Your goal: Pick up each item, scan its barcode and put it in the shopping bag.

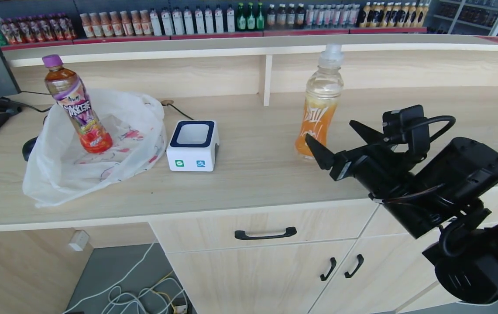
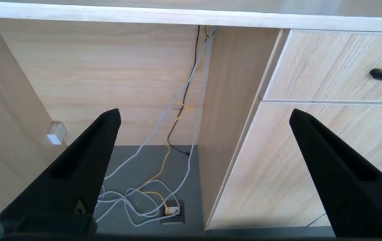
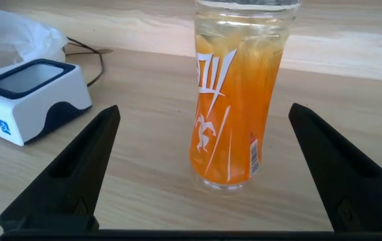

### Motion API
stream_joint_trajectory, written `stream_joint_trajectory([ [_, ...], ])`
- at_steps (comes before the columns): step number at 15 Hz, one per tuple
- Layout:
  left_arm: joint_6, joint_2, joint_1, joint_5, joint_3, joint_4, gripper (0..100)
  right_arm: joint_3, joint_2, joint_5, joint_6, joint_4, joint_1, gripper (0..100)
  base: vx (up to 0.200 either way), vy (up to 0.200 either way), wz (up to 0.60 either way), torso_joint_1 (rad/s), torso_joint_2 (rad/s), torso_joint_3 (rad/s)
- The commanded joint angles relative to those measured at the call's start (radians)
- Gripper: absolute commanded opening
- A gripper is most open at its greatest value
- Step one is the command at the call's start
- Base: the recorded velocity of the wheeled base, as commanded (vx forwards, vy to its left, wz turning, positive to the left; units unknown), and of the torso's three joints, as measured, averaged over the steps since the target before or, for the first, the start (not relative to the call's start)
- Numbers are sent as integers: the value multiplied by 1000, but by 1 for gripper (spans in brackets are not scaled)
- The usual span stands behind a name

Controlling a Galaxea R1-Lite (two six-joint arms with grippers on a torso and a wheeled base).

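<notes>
The orange drink bottle (image 1: 320, 109) is standing upright on the wooden counter (image 1: 253, 179), well to the right of the barcode scanner (image 1: 193, 145). The right gripper (image 1: 329, 131) is hovering just short of it, fingers spread wide (nothing in them). The left gripper (image 2: 204, 120) is hanging below the counter edge, likewise released. A finger clipping this tall, slim bottle would likely topple it. The scanner is sitting between the bottle and the shopping bag (image 1: 56, 170), which is holding a purple-capped tea bottle (image 1: 77, 104).

Orange bottle (image 1: 317, 124) with white lettering, purple-capped bottle (image 1: 80, 114), white bag (image 1: 56, 174), white-and-navy scanner (image 1: 193, 147).
</notes>
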Motion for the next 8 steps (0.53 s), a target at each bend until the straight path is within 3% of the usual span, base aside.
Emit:
stream_joint_trajectory([
  [1,0,1,0,0,0,1,100,-16,44,0,-3,1,-6,100,0,0,0,0,0,0],
  [5,0,1,0,0,0,0,100,-70,64,5,-2,45,-35,100,0,0,0,0,0,0],
  [8,0,1,0,0,0,0,100,-234,64,3,0,199,-46,100,0,0,0,0,0,0],
])
